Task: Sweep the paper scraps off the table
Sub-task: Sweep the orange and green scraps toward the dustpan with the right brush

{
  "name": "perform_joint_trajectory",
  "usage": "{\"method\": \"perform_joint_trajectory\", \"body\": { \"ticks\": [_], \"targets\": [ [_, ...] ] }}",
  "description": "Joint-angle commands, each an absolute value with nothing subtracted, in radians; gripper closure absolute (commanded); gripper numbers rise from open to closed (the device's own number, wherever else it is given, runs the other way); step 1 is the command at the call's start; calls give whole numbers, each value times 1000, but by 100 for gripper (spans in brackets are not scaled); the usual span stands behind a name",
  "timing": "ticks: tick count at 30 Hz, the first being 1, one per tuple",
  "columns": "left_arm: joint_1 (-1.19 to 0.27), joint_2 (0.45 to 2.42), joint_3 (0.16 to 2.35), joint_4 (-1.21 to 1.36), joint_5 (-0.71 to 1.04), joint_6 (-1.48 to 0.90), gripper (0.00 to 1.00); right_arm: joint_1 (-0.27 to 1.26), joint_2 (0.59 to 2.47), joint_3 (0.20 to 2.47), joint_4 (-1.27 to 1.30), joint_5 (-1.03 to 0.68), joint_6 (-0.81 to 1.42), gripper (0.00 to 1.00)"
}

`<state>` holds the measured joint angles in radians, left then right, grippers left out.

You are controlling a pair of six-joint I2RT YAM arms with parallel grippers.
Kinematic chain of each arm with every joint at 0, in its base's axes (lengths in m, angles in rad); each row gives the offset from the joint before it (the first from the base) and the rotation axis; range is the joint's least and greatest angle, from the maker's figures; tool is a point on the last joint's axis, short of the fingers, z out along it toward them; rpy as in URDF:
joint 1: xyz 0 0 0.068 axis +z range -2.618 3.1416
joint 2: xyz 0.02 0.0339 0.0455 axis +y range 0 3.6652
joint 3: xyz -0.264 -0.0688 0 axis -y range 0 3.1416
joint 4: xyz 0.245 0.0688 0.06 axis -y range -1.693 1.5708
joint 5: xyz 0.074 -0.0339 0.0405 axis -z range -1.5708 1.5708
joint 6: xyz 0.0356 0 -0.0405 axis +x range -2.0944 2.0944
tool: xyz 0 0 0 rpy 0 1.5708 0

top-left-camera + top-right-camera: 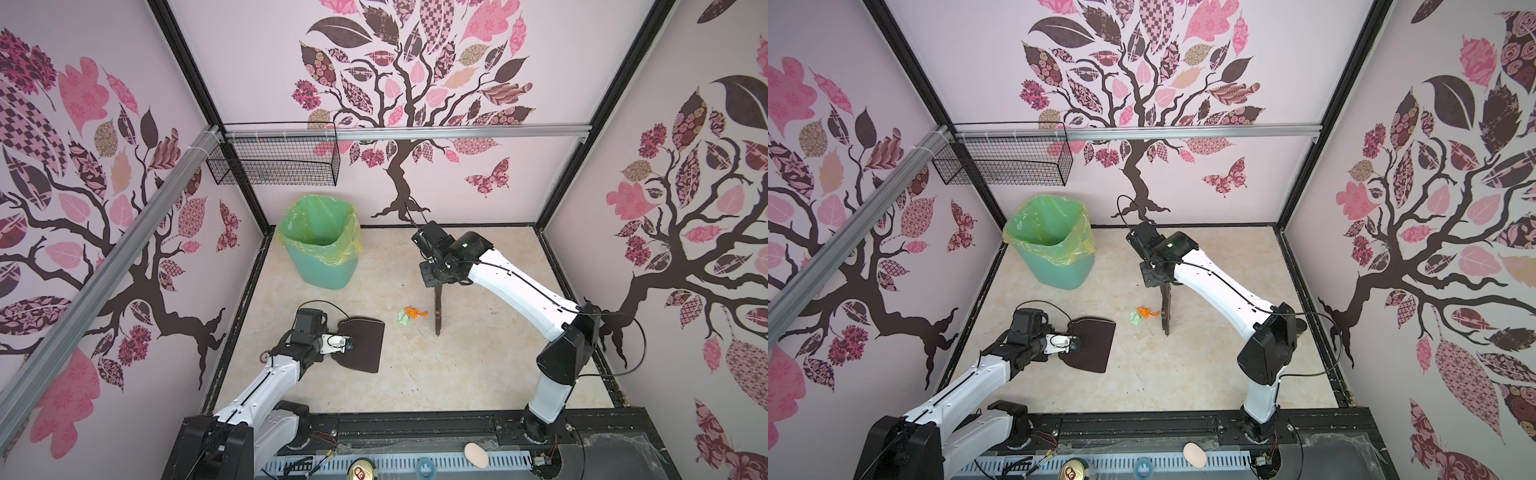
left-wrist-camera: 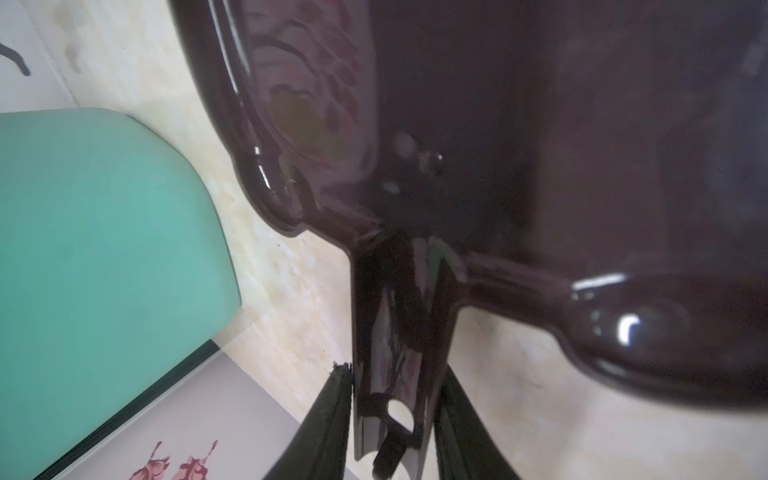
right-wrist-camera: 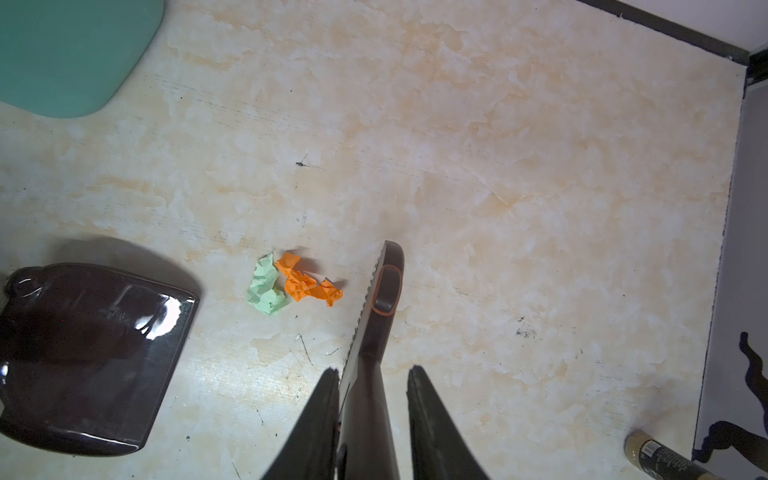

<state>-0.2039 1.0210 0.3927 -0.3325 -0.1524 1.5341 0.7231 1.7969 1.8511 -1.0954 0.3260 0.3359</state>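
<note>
- the paper scraps (image 3: 291, 284), a few small crumpled wads of bright orange and pale green paper, lie bunched together on the beige marble-patterned table (image 3: 519, 166), near its middle in both top views.
- they sit between the glossy dark brown plastic dustpan (image 1: 365, 345) and the long dark brown brush (image 1: 437, 313), closer to the brush, with a narrow strip of bare table on each side.
- the right gripper (image 3: 372, 370) is pinched onto the brush handle; the brush points down, its saw-toothed edge facing the scraps.
- the left gripper (image 2: 397, 370) has its fingers close on both sides of the dustpan's handle; we cannot tell whether they clamp it or stand just off it.
- the dustpan lies flat, its straight open lip turned toward the scraps.
- the teal plastic bin with a green bag liner (image 1: 322, 249) stands beyond the dustpan, near the far wall.
</note>
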Motion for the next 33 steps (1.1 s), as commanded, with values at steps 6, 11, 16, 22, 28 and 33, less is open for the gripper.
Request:
{"method": "perform_joint_trajectory", "body": {
  "ticks": [6,11,16,22,28,33],
  "targets": [
    [-187,997,443,-478,-82,1559,58,715,1758,1809,-1077,321,331,100],
    [-34,1020,571,-598,83,1697,55,713,1743,1793,-1078,325,331,100],
    [74,1157,786,-874,235,1783,60,713,1722,1770,-1068,325,340,100],
    [77,1066,621,-691,263,1856,67,711,1695,1716,-1037,321,343,100],
    [77,1000,524,-651,275,1891,70,705,1691,1707,-1032,321,330,100],
    [77,1050,499,-605,261,1896,76,703,1683,1705,-1019,313,333,100]
  ]
}}
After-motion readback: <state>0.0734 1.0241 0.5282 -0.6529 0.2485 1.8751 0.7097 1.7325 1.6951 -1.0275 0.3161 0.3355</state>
